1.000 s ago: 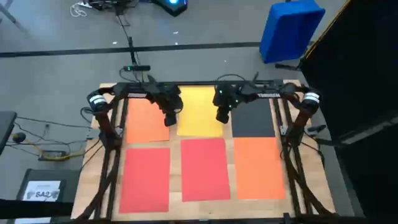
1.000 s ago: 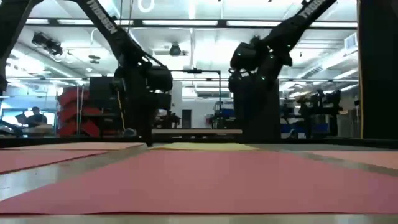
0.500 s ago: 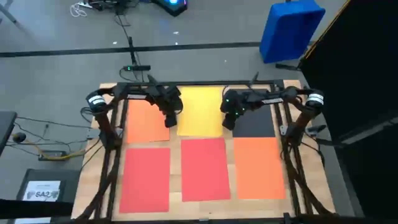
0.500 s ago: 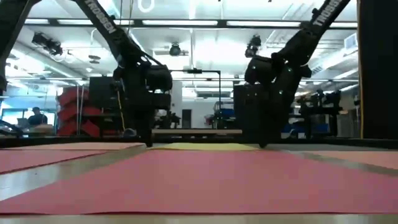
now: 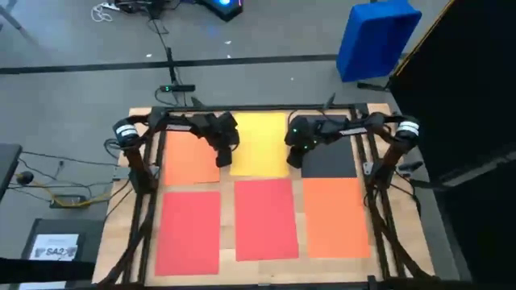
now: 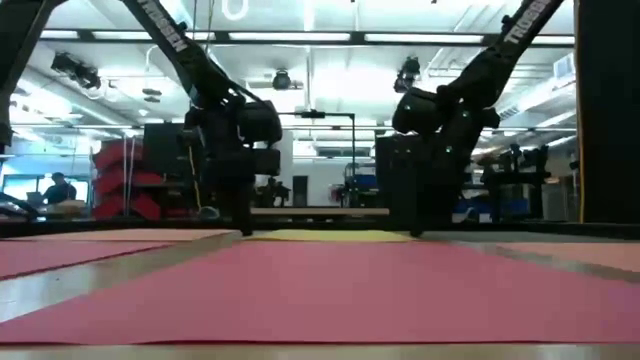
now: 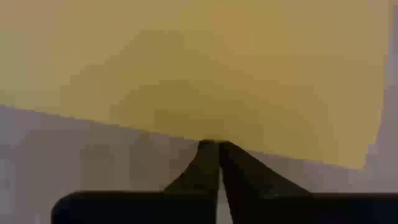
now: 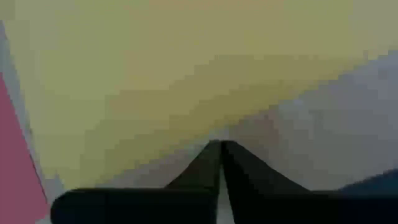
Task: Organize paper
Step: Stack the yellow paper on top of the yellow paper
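Left tool [image 5: 225, 157] and right tool [image 5: 294, 159] both pressed together, tips at the yellow sheet's [image 5: 260, 145] lower corners, upper middle of the bench [image 5: 227, 217].

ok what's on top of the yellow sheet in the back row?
On the flat yellow paper sheet, only the two shut grippers: the left gripper at its left edge, the right gripper at its right edge. No other sheet overlaps it. What lies under it is covered.
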